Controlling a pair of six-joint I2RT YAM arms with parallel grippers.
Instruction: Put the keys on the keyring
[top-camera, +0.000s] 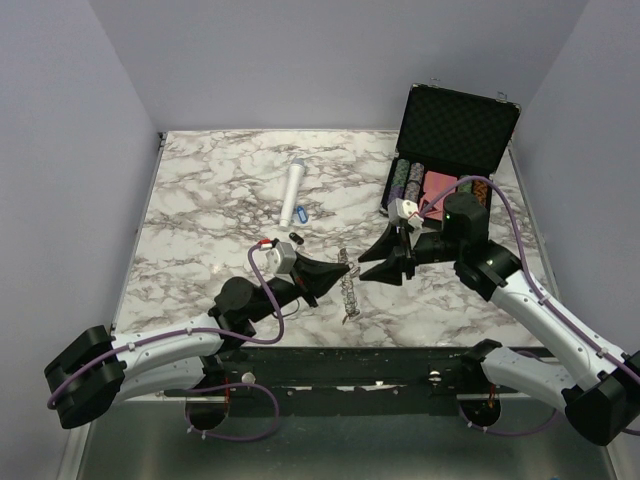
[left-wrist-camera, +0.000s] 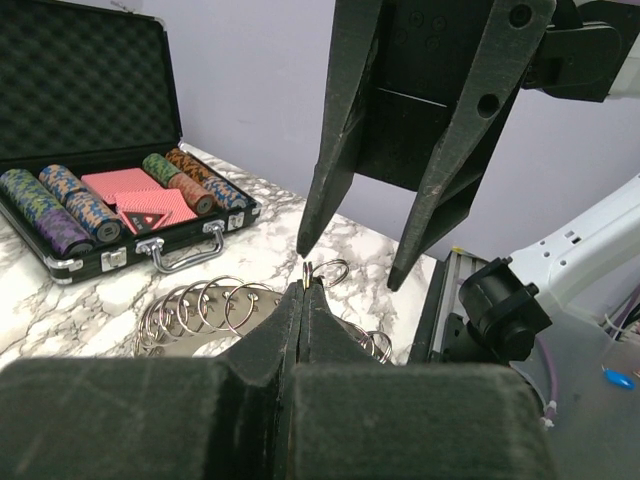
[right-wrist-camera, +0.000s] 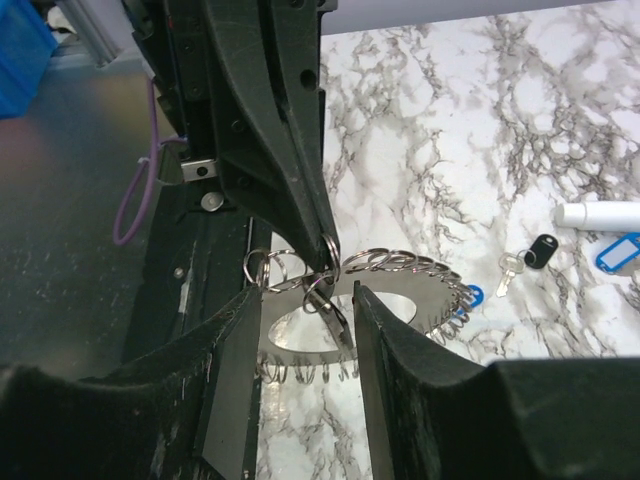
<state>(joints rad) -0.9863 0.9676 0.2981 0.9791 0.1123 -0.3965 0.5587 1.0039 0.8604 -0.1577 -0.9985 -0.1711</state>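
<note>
I am looking at soft, even light from above brightening the table (top-camera: 200, 200); the arms (top-camera: 170, 345) are casting only faint shadows. The keyring (right-wrist-camera: 410, 295) is glinting. In the wrist views the near fingers (right-wrist-camera: 220, 400) are blurring out of focus.

Keyring (right-wrist-camera: 415, 295) boxed in: left gripper (left-wrist-camera: 305, 290) clamped on its rim, right gripper (right-wrist-camera: 307, 292) straddling it, jaws parted. Free table (top-camera: 200, 215) at left; chip case (top-camera: 458, 125) blocks back right.

Robot lab: walled marble table (top-camera: 200, 205)
</note>
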